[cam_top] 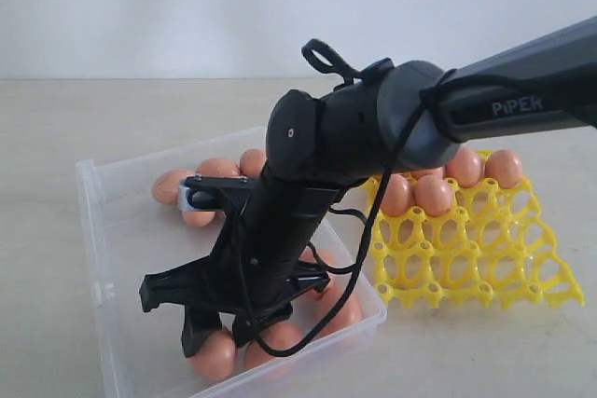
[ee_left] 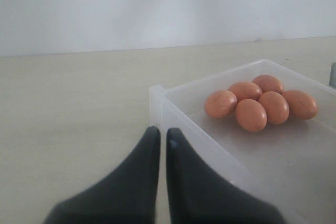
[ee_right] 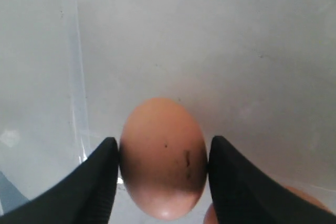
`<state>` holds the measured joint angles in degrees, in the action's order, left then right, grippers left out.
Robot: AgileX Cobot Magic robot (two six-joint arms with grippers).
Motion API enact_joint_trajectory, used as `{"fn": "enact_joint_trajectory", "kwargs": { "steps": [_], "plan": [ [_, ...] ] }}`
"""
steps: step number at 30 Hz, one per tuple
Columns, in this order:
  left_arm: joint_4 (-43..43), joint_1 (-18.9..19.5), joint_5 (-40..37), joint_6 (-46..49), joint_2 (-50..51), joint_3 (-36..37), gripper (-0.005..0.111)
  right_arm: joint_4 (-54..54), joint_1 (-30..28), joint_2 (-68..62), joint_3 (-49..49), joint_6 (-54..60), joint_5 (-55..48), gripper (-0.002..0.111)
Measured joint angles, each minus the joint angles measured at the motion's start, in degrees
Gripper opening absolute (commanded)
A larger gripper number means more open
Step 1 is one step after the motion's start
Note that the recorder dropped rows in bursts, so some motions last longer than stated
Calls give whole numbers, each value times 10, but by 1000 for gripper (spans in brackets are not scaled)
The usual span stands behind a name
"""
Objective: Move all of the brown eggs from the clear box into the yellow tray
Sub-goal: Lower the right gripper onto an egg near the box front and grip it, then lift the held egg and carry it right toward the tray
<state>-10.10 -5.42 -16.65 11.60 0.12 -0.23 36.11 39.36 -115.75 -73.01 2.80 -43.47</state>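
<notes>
My right gripper [ee_right: 163,148] is shut on a brown egg [ee_right: 160,156], one finger pressing each side of it. In the exterior view that arm reaches across into the clear box [cam_top: 89,174], and the right gripper [cam_top: 219,340] holds the egg [cam_top: 215,356] low at the box's near end. More brown eggs [cam_top: 219,170] lie at the far end of the box, and others [cam_top: 280,337] beside the gripper. The yellow tray [cam_top: 485,267] stands to the right of the box, with several eggs [cam_top: 432,195] in its far cups. My left gripper [ee_left: 159,132] is shut and empty, held well above the table and away from the box [ee_left: 157,90].
The right arm's dark forearm [cam_top: 504,81] and its cable [cam_top: 359,258] hang over the gap between box and tray. Bare beige tabletop [cam_top: 56,323] surrounds both. A pale wall [cam_top: 187,6] closes off the back.
</notes>
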Motion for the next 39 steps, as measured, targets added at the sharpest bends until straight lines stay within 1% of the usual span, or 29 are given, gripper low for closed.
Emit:
{"fn": "enact_joint_trajectory", "kwargs": {
  "steps": [10,12,13,14,16,23,27,39],
  "plan": [
    [0,0,0,0,0,0,4,5,6,-13,-3,48,10,44],
    [0,0,0,0,0,0,4,5,6,-13,-3,58,10,42],
    [0,0,0,0,0,0,4,5,6,-13,-3,60,10,31],
    [0,0,0,0,0,0,4,5,6,-13,-3,63,10,17],
    [0,0,0,0,0,0,4,5,6,-13,-3,65,10,0],
    [0,0,0,0,0,0,4,2,6,-8,-3,87,13,0],
    [0,0,0,0,0,0,4,-6,6,19,-1,104,48,0],
    [0,0,0,0,0,0,4,-12,6,155,-1,124,260,0]
  ]
}}
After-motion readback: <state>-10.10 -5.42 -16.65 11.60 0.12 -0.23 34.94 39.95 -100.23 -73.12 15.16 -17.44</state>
